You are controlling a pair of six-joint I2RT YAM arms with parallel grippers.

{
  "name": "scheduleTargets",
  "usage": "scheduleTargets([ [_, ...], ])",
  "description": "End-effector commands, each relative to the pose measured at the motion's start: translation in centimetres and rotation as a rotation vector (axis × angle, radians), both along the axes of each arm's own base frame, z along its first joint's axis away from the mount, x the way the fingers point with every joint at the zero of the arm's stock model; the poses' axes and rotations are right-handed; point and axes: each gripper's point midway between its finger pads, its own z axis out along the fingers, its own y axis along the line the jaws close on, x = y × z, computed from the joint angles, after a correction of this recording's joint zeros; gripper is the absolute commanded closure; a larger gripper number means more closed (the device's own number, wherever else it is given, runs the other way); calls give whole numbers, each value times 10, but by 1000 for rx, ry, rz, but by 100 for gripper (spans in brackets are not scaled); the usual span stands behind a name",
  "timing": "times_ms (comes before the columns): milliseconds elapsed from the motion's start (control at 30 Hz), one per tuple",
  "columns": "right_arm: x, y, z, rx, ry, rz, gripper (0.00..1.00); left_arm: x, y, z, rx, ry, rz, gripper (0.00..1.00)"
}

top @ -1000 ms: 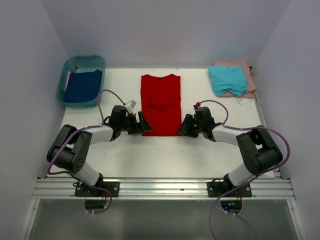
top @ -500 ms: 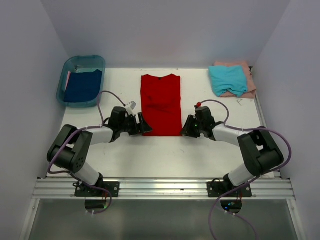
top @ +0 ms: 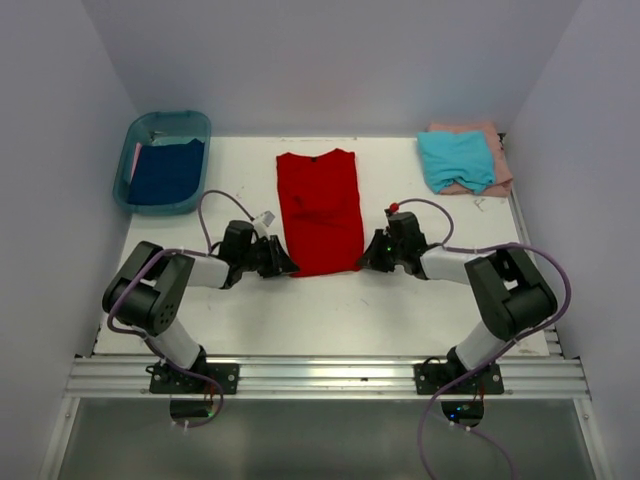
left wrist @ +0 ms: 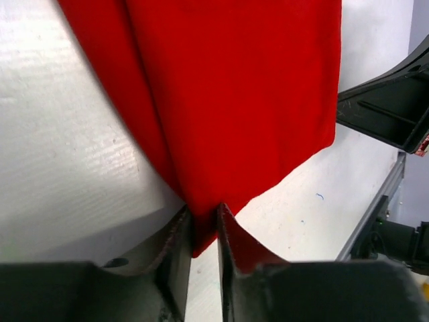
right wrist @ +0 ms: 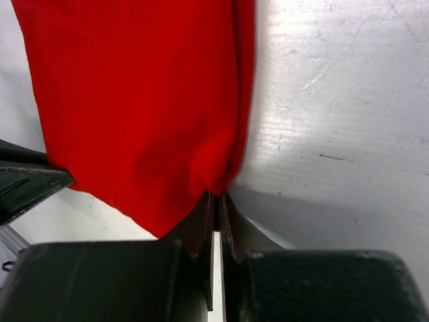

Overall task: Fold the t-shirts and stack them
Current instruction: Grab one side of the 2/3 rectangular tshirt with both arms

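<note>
1. Centre of the table [top: 330, 315]: the red t-shirt [top: 320, 205] lies as a long, narrow strip, with its collar at the far end and its hem toward the arms.
2. The left gripper [top: 283, 262] sits low at the near left corner of that hem. In the left wrist view its fingers [left wrist: 175, 261] stand narrow, with the corner of red cloth pinched between them.
3. The right gripper [top: 365, 262] sits low at the near right corner. In the right wrist view its fingers [right wrist: 234, 238] are pressed almost together, and the folded edge of the red cloth runs down into the slit between them.
4. Each wrist view shows the other gripper as a dark shape just past the opposite edge of the red cloth.
5. Between the two held corners the near hem runs roughly straight.
6. The teal t-shirt [top: 455, 160] lies folded at the far right of the table, on top of the pink t-shirt [top: 497, 155], which shows along its far and right edges.
7. The dark blue t-shirt [top: 165, 172] lies inside the teal tub [top: 133, 140] at the far left corner, well apart from both grippers.
</note>
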Motion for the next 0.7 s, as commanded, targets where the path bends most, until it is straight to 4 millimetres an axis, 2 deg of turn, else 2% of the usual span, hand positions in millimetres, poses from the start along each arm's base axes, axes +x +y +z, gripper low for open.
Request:
scheduleTargets([
  [0, -30, -22, -23, -100, 99, -2, 100, -76, 33, -69, 176, 316, -9, 81],
  [100, -32, -23, -8, -93, 66, 10, 100, -76, 33, -67, 167, 310, -14, 94],
  [133, -39, -26, -8, -103, 86, 14, 100, -77, 33, -67, 167, 308, -15, 97],
  [167, -38, -26, 5, -94, 53, 17, 100, -78, 33, -65, 165, 302, -16, 100],
  [233, -47, -29, 11, -102, 58, 30, 100, -82, 34, -63, 164, 302, -24, 100],
  [267, -47, -29, 24, -95, 24, 42, 100, -84, 33, -59, 152, 294, -32, 100],
  [300, -50, -30, 28, -96, 19, 51, 100, -86, 32, -56, 142, 292, -36, 100],
  [433, -70, -34, 47, -94, 10, 97, 100, -103, 33, -40, 127, 282, -48, 100],
  [533, -82, -30, 64, -69, -26, 138, 100, -121, 24, -22, 85, 262, -68, 100],
  [567, -92, -30, 65, -68, -15, 153, 100, -130, 16, -11, 62, 223, -102, 100],
  [633, -106, -29, 74, -58, -25, 178, 100, -141, 11, -2, 50, 242, -95, 100],
  [667, -112, -27, 78, -51, -24, 189, 100, -145, 1, 13, 22, 185, -126, 100],
])
